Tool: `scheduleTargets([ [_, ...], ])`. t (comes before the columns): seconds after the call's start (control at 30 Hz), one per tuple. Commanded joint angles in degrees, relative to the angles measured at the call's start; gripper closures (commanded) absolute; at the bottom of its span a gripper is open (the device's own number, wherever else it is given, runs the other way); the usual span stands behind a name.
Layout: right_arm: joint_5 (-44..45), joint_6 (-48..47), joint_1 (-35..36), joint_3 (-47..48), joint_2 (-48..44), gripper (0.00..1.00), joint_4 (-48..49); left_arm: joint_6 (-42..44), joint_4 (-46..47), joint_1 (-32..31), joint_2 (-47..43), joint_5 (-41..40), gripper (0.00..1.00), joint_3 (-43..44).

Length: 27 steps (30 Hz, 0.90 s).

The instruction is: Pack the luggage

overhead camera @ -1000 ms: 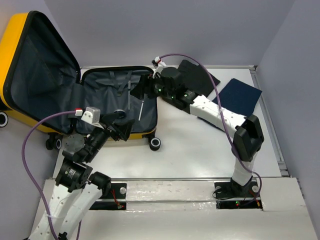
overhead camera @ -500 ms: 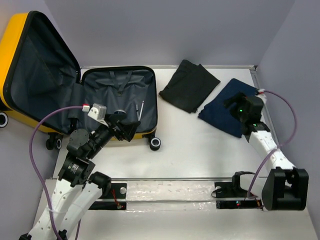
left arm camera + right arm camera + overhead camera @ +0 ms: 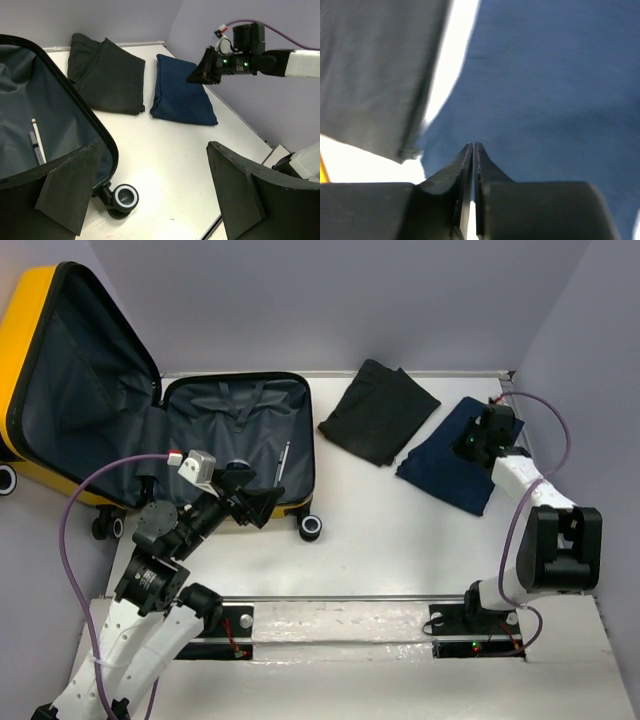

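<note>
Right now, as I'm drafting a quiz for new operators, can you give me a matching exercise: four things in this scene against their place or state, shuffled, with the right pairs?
Things:
1. luggage
2. black garment
3. navy garment
4. pen

Places or states:
A. lying on the luggage's lining
B. under the right fingers
C. open, lid raised
D. between the luggage and the navy garment

Pairs: 1-C, 2-D, 3-B, 4-A
</note>
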Motion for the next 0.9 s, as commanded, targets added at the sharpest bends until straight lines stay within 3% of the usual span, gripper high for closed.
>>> scheduleTargets([
  [0.0, 2.6, -5.6, 7.2, 10.7, 7.7, 0.93, -3.3, 1.0, 2.6, -0.2, -0.3, 0.1, 0.01, 0.4],
  [0.23, 3.8, -4.9, 11.9, 17.8, 21.6, 0.92, -6.3, 1.5, 2.1, -0.2, 0.1, -0.5, 0.01, 0.6],
  [0.4, 5.0, -3.1, 14.5, 12.9, 23.3, 0.92, -7.6, 1.7, 2.1, -0.2, 0.3, -0.7, 0.01, 0.7],
  [0.6, 3.4, 2.7, 17.9, -6.4, 11.1, 0.93, -1.6, 1.6, 2.1, -0.2, 0.5, -0.6, 0.01, 0.7],
  [0.87, -2.4, 7.1, 25.1, -19.9, -6.3, 0.92, -2.2, 1.1, 2.3, -0.2, 0.2, 0.2, 0.01, 0.5],
])
